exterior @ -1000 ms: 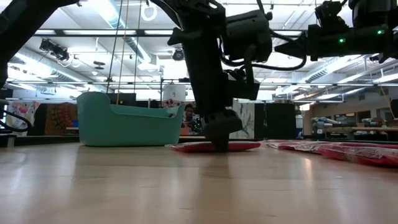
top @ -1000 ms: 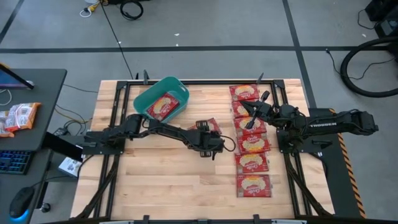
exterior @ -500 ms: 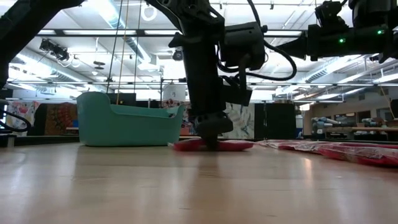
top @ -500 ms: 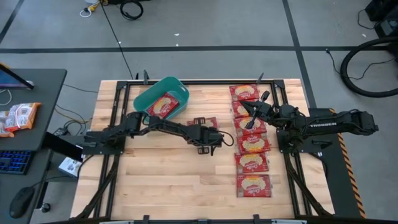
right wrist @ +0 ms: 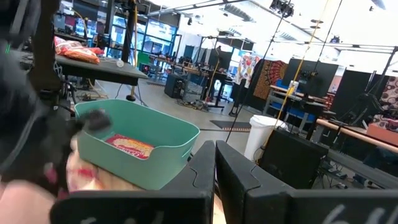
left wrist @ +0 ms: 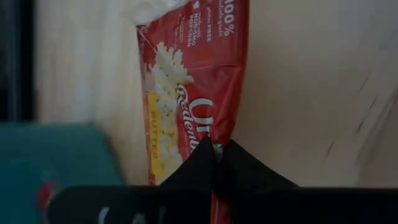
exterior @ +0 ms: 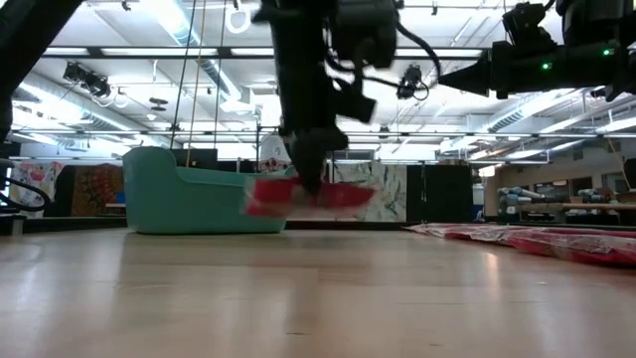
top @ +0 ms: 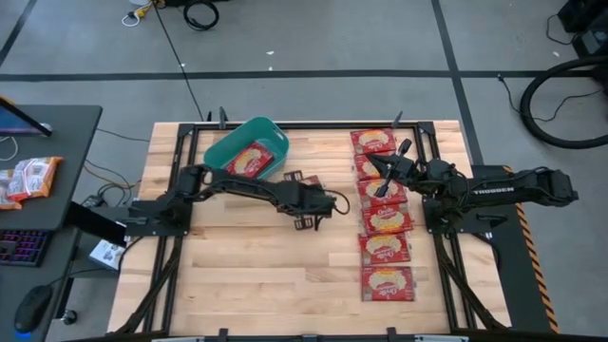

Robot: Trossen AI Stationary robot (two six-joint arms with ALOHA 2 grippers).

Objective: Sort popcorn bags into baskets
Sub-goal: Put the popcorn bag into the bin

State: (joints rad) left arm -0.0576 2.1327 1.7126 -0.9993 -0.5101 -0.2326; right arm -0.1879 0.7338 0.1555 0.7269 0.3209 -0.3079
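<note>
**One bag binned, one in the air, six on the table**

High view: the left gripper (top: 306,220) sat mid-table, its fingers closed on a popcorn bag (top: 300,180) whose far end showed beyond it, toward the teal basket (top: 220,148). One red packet (top: 249,163) already lay inside the basket. To the gripper's right, a column of six bags (top: 386,219) lay on the wood, from the far edge to the near one. The right gripper (top: 391,164) hovered over the upper part of that column. So, as I judge it, one bag was sorted, one was in transit and six were left. "TROSSEN" was legible on the right arm.

Low view: the carried bag (exterior: 306,197) hung clear of the table below the left gripper, with the basket (exterior: 204,202) just behind and to its side.

Left wrist view: the fingers (left wrist: 205,165) pinched the bag (left wrist: 194,93) near its middle; it hung lengthwise ahead of them. Readable print: "BUTTER", "POPCORN", and a partial brand beginning "Redenb".

Right wrist view: the right gripper's fingers (right wrist: 200,168) were pressed together, holding nothing. Ahead of them stood the basket (right wrist: 163,140) with one packet (right wrist: 129,146) inside.
</note>
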